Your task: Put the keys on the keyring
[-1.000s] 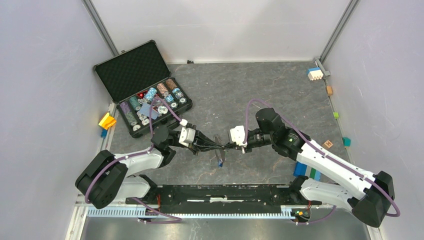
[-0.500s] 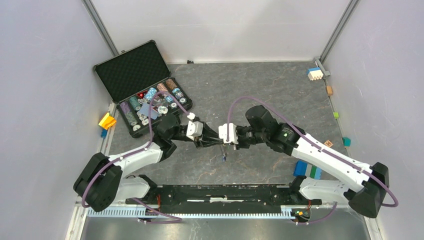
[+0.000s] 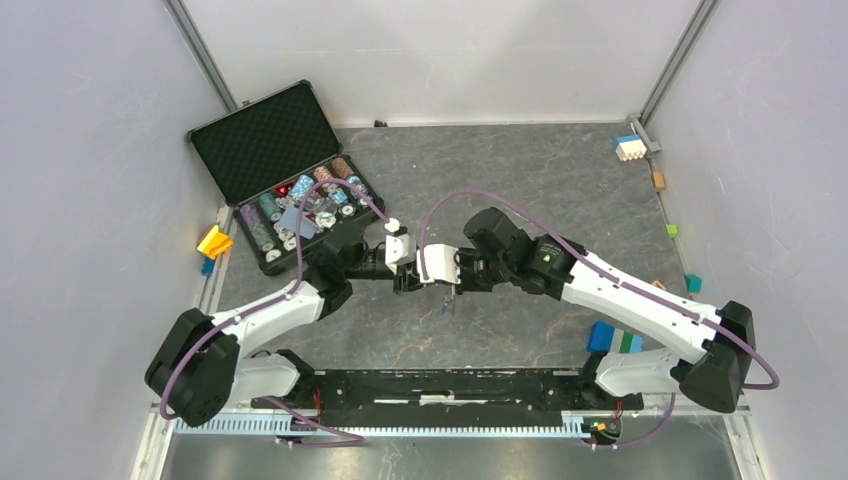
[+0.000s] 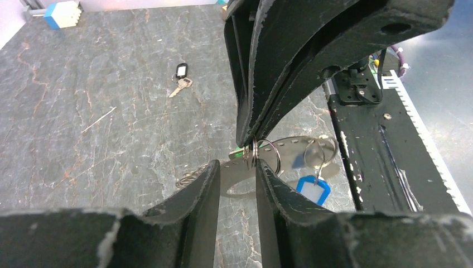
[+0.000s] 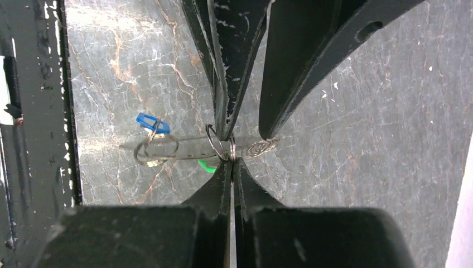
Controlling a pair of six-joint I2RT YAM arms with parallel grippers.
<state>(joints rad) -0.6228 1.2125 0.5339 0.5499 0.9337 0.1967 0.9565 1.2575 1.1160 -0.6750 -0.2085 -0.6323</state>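
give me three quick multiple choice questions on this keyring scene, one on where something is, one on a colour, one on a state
1. Where is the black-tagged key?
A. in the chip case
B. on the table, apart from the keyring
C. threaded on the keyring

2. What colour is the tag dangling by the keyring?
A. red
B. yellow
C. blue

3. The right claw is:
A. shut on the keyring
B. wide open
C. shut on the black-tagged key

Answers:
1 B, it lies alone on the stone surface in the left wrist view.
2 C, the tag on the small ring is plainly blue.
3 A, its fingertips meet on the metal loop.
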